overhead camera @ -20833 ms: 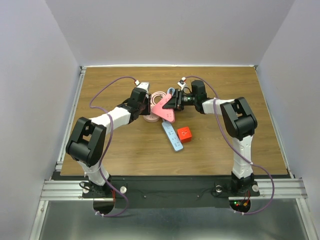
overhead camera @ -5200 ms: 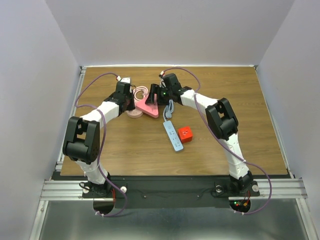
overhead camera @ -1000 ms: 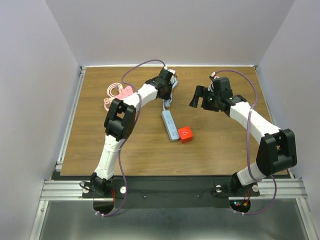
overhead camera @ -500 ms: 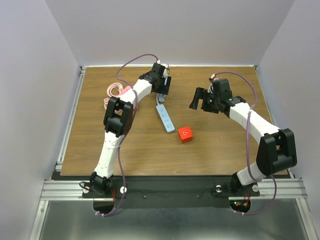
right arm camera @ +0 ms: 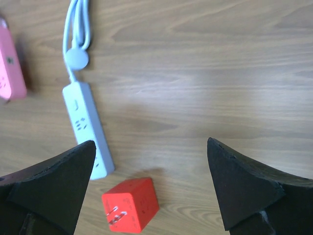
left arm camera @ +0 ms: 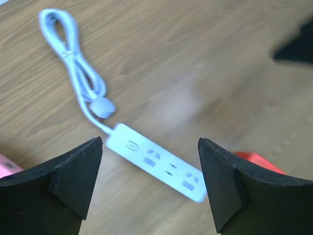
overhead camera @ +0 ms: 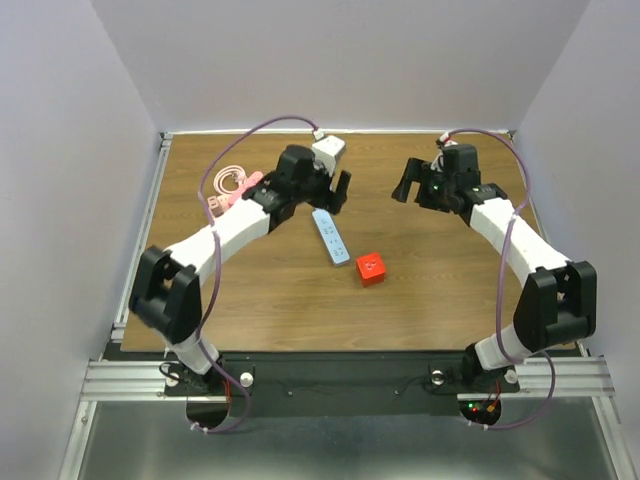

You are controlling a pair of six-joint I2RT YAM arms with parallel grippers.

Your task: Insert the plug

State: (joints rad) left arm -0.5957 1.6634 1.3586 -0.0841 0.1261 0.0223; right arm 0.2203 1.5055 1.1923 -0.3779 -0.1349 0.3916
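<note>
The left gripper (left arm camera: 150, 142) has just let go of the light blue power strip (overhead camera: 330, 237) and lifted above it, jaws wide. The red plug (overhead camera: 371, 268) lies just right of the strip's near end, untouched. The right gripper (right arm camera: 151, 143), wide open and empty, hovers off to the strip's far right. Picking up the plug looks to be next.

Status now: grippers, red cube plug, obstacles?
Left gripper, right gripper open, empty. Red cube plug loose beside light blue power strip, not inserted. Nothing blocks it.

A light blue power strip (overhead camera: 331, 237) lies flat on the wooden table (overhead camera: 450, 290). Its cord (left arm camera: 73, 54) is folded in a bundle at one end. A pink power strip (right arm camera: 11, 68) lies apart, more to the left.
</note>
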